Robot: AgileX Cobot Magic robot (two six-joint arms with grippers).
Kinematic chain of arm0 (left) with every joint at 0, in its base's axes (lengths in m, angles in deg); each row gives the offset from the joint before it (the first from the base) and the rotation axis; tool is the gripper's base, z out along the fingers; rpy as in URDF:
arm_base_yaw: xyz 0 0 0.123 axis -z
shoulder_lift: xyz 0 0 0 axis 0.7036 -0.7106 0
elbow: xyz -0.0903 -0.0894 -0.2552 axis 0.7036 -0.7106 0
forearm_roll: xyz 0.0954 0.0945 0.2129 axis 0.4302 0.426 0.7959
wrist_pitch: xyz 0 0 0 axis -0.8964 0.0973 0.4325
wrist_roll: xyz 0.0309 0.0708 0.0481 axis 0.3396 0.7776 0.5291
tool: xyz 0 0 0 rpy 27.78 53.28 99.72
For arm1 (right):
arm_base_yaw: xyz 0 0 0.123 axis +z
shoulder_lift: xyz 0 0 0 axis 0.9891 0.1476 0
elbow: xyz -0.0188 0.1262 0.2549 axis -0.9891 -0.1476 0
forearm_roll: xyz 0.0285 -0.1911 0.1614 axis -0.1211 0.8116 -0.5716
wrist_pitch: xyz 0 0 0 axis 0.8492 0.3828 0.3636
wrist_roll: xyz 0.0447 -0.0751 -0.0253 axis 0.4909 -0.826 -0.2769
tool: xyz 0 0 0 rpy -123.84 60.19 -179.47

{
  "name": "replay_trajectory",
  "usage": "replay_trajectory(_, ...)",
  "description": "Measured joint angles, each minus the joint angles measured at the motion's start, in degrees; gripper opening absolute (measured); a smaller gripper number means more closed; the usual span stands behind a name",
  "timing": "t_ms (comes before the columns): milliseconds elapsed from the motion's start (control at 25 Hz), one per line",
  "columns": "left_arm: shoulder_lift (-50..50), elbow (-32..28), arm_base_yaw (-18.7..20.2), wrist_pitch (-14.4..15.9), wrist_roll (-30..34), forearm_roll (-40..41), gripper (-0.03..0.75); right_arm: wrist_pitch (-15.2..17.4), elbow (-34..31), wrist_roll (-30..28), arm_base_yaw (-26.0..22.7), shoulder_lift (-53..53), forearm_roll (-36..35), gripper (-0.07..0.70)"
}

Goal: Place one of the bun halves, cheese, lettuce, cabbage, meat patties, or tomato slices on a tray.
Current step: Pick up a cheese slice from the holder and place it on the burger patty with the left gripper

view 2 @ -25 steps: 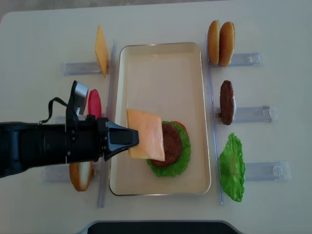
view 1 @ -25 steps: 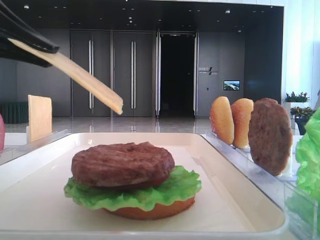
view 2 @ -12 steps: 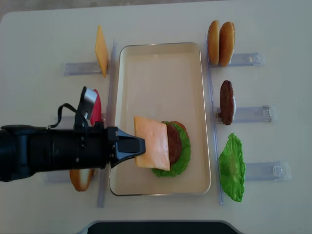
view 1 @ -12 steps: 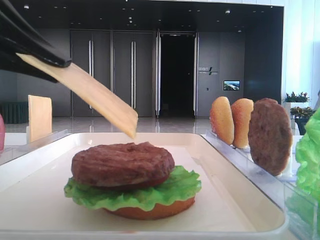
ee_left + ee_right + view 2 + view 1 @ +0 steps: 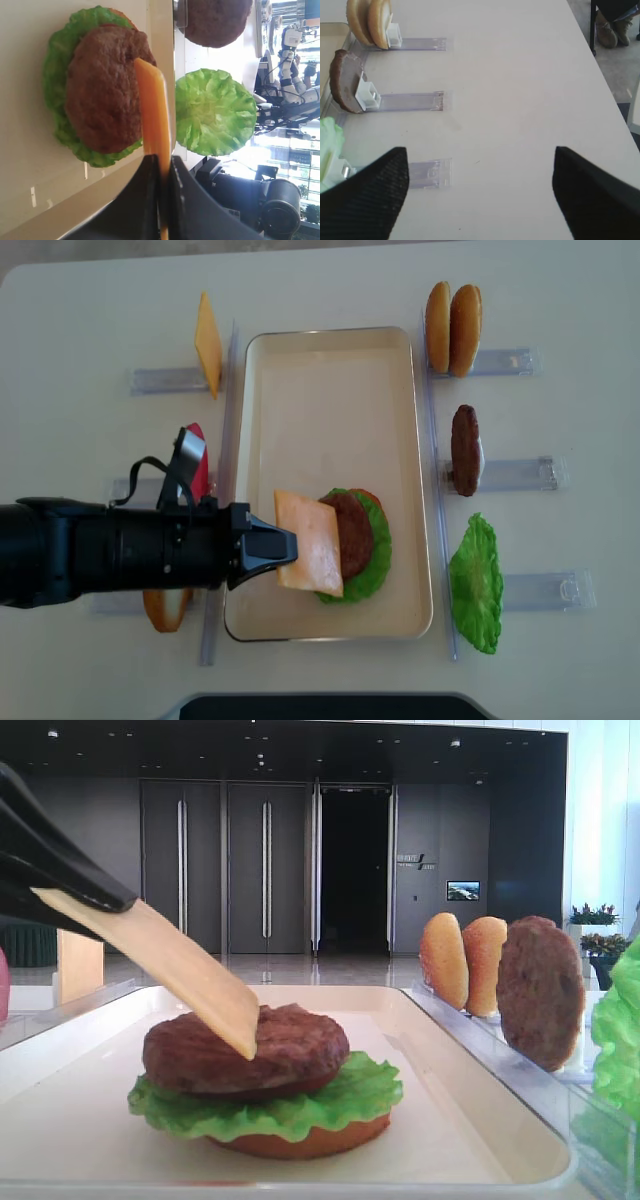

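Lowered since the earlier frames, the thin pale yellow-orange square cheese slice [image 5: 309,543] now tips down so its free edge meets the top of the dark brown, rough-surfaced round meat patty [image 5: 246,1048]. The left gripper [image 5: 262,546] is clenched on the slice's near edge, holding it slanted so the far edge lands first and the rest can likely settle flat once let go. That patty sits on a frilly bright green lettuce leaf [image 5: 300,1108] and a golden-orange bun half [image 5: 300,1142], stacked on the cream-white rectangular tray [image 5: 330,390] on the white table [image 5: 560,660]. Spare buns, a patty and lettuce stand upright in clear plastic holders [image 5: 515,474], which keeps their edges easy to grasp. The right gripper [image 5: 480,192] hangs spread wide and empty over bare table.
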Motion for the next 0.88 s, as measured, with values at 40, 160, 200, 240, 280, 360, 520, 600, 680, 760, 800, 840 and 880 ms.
replay_trajectory(40,-0.1,0.0,0.0,0.1,0.0,0.0,0.021,0.0,0.0,0.0,0.0,0.0,0.0,0.587)
replay_trajectory(160,-0.1,0.0,0.0,0.1,0.0,-0.1,0.021,0.0,0.0,0.0,0.0,0.0,0.0,0.587)
replay_trajectory(200,-0.2,0.0,0.0,0.1,0.0,-0.1,0.021,0.0,0.0,0.0,0.0,0.0,0.0,0.587)
replay_trajectory(240,-0.2,0.0,0.0,0.4,0.0,-0.1,0.021,0.0,0.0,0.0,0.0,0.0,0.0,0.587)
replay_trajectory(280,-0.2,0.0,0.0,0.7,0.1,-0.1,0.021,0.0,0.0,0.0,0.0,0.0,0.0,0.587)
replay_trajectory(360,-0.2,0.0,0.0,1.4,0.4,-0.1,0.021,0.0,0.0,0.0,0.0,0.0,0.0,0.587)
replay_trajectory(520,-0.2,0.1,0.0,1.7,0.6,-0.1,0.021,0.0,0.0,0.0,0.0,0.0,0.0,0.587)
replay_trajectory(600,-0.2,0.5,0.0,1.7,0.6,-0.1,0.021,0.0,0.0,0.0,0.0,0.0,0.0,0.587)
replay_trajectory(680,-0.2,1.3,0.0,1.8,0.6,-0.1,0.021,0.0,0.0,0.0,0.0,0.0,0.0,0.587)
replay_trajectory(760,-0.2,2.2,0.0,2.2,0.6,-0.1,0.021,0.0,0.0,0.0,0.0,0.0,0.0,0.587)
replay_trajectory(800,-0.2,2.4,0.0,2.4,0.6,-0.1,0.021,0.0,0.0,0.0,0.0,0.0,0.0,0.587)
replay_trajectory(840,-0.2,2.5,0.0,2.5,0.6,-0.1,0.021,0.0,0.0,0.0,0.0,0.0,0.0,0.587)
replay_trajectory(880,-0.2,2.6,0.0,2.5,0.6,-0.1,0.021,0.0,0.0,0.0,0.0,0.0,0.0,0.587)
